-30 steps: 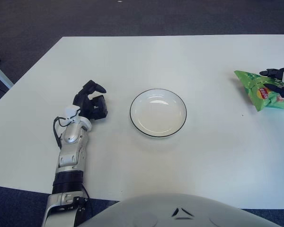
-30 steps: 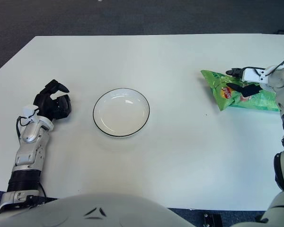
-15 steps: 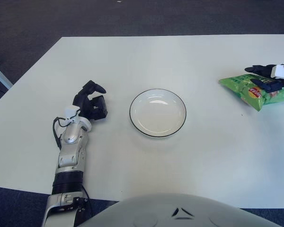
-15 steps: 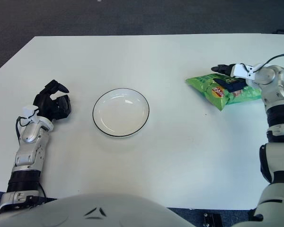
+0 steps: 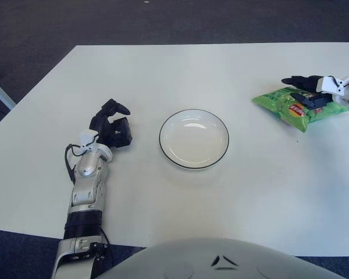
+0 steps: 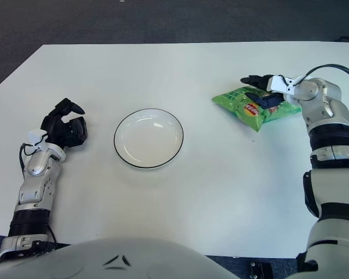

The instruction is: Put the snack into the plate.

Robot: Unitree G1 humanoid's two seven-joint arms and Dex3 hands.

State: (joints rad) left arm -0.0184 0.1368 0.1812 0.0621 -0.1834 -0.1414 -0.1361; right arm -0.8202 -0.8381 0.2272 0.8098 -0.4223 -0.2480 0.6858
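We see a white counter (image 6: 180, 192) with a white, dark-rimmed plate (image 6: 149, 138) near its middle, nothing on it. Well to the right of the plate is the snack (image 6: 250, 106), a green bag with a red and yellow mark on its near end. Our right hand (image 6: 266, 90) has it: one dark finger reaches out over the far edge of the bag and another presses across its top, so the fingers are clamped on the snack. The bag's near left corner points toward the plate but stays well apart from it. We cannot tell whether the bag touches the counter or hangs just above it.

Our right forearm (image 6: 326, 125) runs back from the hand along the right edge, with a black cable (image 6: 337, 72) arching over the wrist.

Our left hand (image 5: 110, 131) shows to the left of the plate, near it but not touching, its black fingers curled in loosely around nothing. The silver left forearm (image 5: 87, 189) stretches back from it toward the near edge of the counter.
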